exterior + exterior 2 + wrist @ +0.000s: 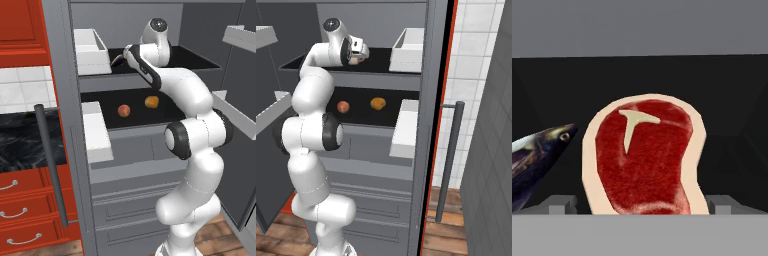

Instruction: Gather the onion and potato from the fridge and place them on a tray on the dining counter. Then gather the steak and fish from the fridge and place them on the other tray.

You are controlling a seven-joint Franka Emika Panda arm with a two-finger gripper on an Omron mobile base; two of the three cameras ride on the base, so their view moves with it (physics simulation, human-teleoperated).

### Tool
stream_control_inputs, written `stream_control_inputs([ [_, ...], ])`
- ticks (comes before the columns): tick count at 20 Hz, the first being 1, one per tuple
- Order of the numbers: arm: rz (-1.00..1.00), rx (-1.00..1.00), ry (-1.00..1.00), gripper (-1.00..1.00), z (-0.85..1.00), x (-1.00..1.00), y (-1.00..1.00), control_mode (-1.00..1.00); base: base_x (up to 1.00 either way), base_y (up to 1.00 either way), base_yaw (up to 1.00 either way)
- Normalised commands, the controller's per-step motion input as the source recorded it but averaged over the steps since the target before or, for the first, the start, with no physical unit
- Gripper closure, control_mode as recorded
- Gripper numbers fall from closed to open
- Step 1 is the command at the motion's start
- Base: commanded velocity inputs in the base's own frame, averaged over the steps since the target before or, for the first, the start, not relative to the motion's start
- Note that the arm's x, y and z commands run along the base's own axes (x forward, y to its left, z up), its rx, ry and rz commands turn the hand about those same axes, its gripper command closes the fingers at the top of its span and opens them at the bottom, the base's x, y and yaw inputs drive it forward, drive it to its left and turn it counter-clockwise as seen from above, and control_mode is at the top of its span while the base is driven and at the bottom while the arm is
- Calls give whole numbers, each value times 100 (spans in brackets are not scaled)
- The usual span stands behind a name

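**Open gripper over the steak on the fridge's upper shelf**

The gripper point(640, 210) reaches into the fridge point(70, 100), jaws spread wide and empty, astride the steak point(643, 157) (T-shaped bone showing). The fish point(537, 155) lies just beside it. Two round produce items point(137, 106) sit one shelf lower.

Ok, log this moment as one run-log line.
tool: open | target: red raw steak with pale fat rim, between fingertips | beside: dark silvery fish | place: grey fridge upper shelf

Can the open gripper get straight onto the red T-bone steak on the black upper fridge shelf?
Probably yes. In the hand view the steak lies dead ahead between the two finger tips of the open gripper, nothing lying between. The dark fish lies close beside it and could get nudged.
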Motion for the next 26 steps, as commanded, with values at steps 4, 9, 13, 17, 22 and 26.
stream_control_inputs([
  [4,0,0,0,-100,-30,0,0,-100,0,0,0],
  [9,0,0,0,-100,-34,0,0,-100,0,0,0],
  [13,0,0,0,-100,-21,0,0,-100,0,0,0],
  [17,0,0,0,100,-6,0,0,-100,0,0,0],
  [22,0,0,0,100,0,0,0,-100,0,0,0],
  [26,0,0,-1,100,0,-29,0,-100,0,0,0],
])
